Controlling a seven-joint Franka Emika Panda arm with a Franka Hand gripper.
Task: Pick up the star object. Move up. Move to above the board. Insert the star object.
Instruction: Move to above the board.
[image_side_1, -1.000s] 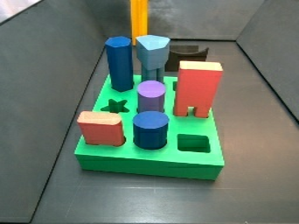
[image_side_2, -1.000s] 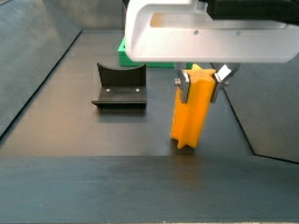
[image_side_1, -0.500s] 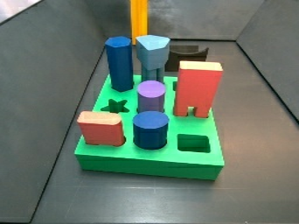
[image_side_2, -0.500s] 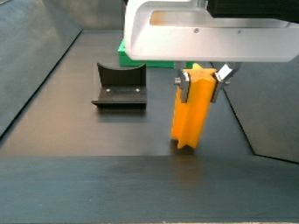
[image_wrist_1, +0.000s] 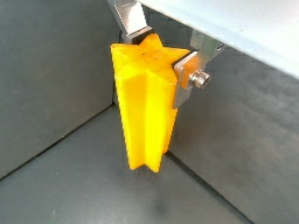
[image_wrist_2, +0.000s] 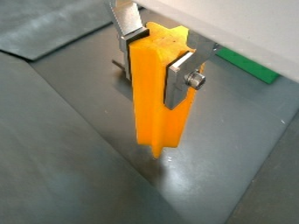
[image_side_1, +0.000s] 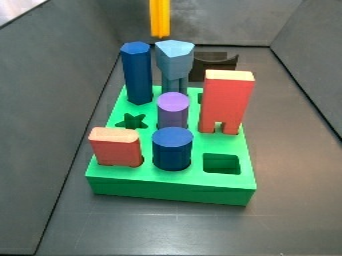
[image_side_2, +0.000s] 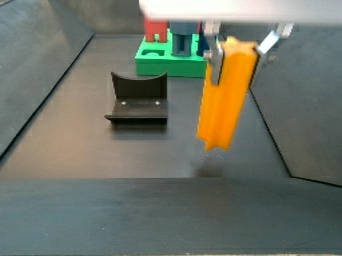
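Note:
The star object (image_side_2: 225, 95), a tall orange-yellow ridged prism, hangs upright a little above the dark floor, with my gripper (image_side_2: 238, 45) shut on its top. Both wrist views show the silver fingers (image_wrist_1: 187, 70) (image_wrist_2: 180, 77) pressed on opposite sides of the star object (image_wrist_1: 145, 105) (image_wrist_2: 155, 96), my gripper (image_wrist_1: 158, 52) (image_wrist_2: 155, 54) closed around it. In a side view only part of the star object (image_side_1: 159, 17) shows, behind the board (image_side_1: 163, 189). The green board (image_side_2: 171, 66) lies beyond the gripper, with an open star hole (image_side_1: 131, 121).
On the board stand a dark blue hexagonal column (image_side_1: 136, 72), a grey-blue block (image_side_1: 174, 60), a red arch block (image_side_1: 227, 100), a purple cylinder (image_side_1: 173, 108), a blue cylinder (image_side_1: 171, 148) and a salmon block (image_side_1: 115, 146). A square hole (image_side_1: 223, 164) is open. The fixture (image_side_2: 136, 97) stands beside the gripper.
My gripper has risen with the star object, whose lower end has come off the floor. The board and its blocks have not moved.

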